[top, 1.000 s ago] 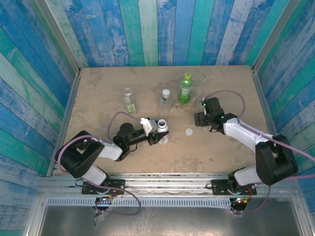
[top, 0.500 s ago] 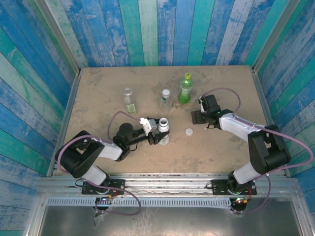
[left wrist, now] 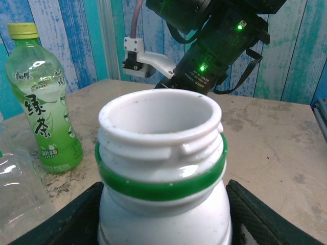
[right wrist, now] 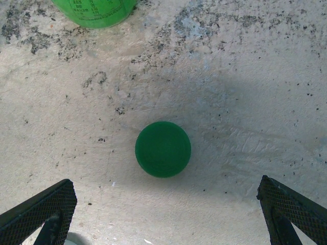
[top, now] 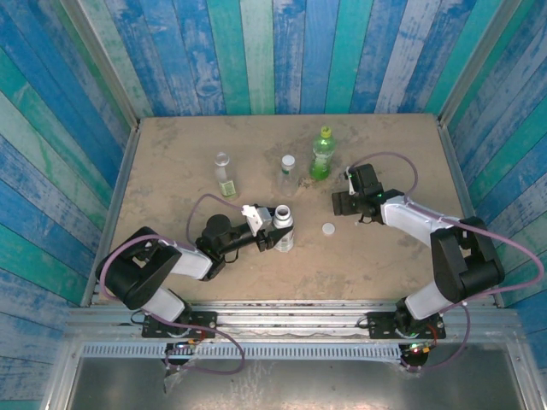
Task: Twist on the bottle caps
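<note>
White bottle (left wrist: pixel 163 204), uncapped, clamped upright in left gripper (top: pixel 275 232); white cap (top: pixel 328 228) loose just right of it. Farther on, right gripper (right wrist: pixel 163 209) spread wide above green cap (right wrist: pixel 163 149). Beyond, capped green bottle (top: pixel 322 154), then two clear bottles (top: pixel 288 173) to its left.

white bottle (left wrist: pixel 163 168), in the left gripper (left wrist: pixel 163 224): glossy smooth plastic
green bottle (left wrist: pixel 43 102), ahead-left of that gripper: translucent shiny plastic
dark green cap (right wrist: pixel 163 149), just ahead of the right gripper (right wrist: pixel 166 191): matt smooth plastic
table (right wrist: pixel 245 76): rough, pitted, speckled
right pads (right wrist: pixel 43 206): black, matt, cross-hatched
</note>
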